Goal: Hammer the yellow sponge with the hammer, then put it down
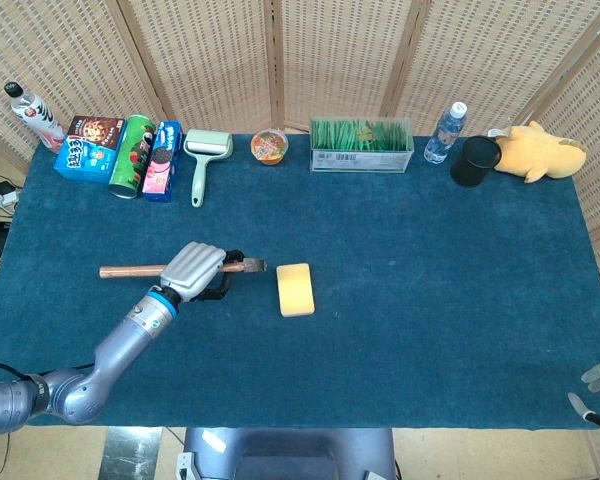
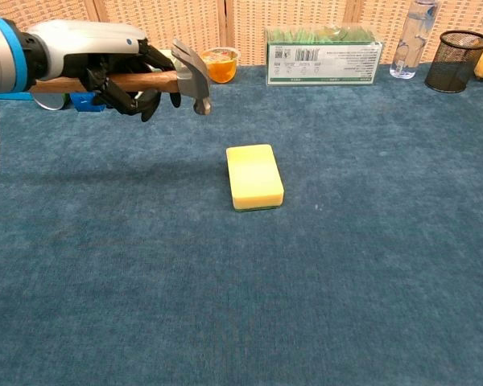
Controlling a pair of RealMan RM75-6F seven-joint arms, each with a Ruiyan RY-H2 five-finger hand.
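Observation:
The yellow sponge (image 1: 295, 290) (image 2: 254, 176) lies flat near the middle of the blue table. My left hand (image 1: 194, 270) (image 2: 121, 72) grips the hammer (image 1: 130, 270) (image 2: 191, 74) by its wooden handle, close under the metal head. The hammer is held level above the table, and its head hangs just left of the sponge without touching it. At the bottom right corner of the head view, only the fingertips of my right hand (image 1: 598, 392) show, off the table's edge.
Along the far edge stand snack boxes (image 1: 85, 147), a green can (image 1: 132, 157), a lint roller (image 1: 204, 160), an orange cup (image 1: 269, 146) (image 2: 220, 66), a green box (image 1: 361, 146) (image 2: 323, 54), a water bottle (image 1: 445, 132), a black mesh cup (image 1: 475, 161) (image 2: 456, 51) and a yellow plush toy (image 1: 540, 151).

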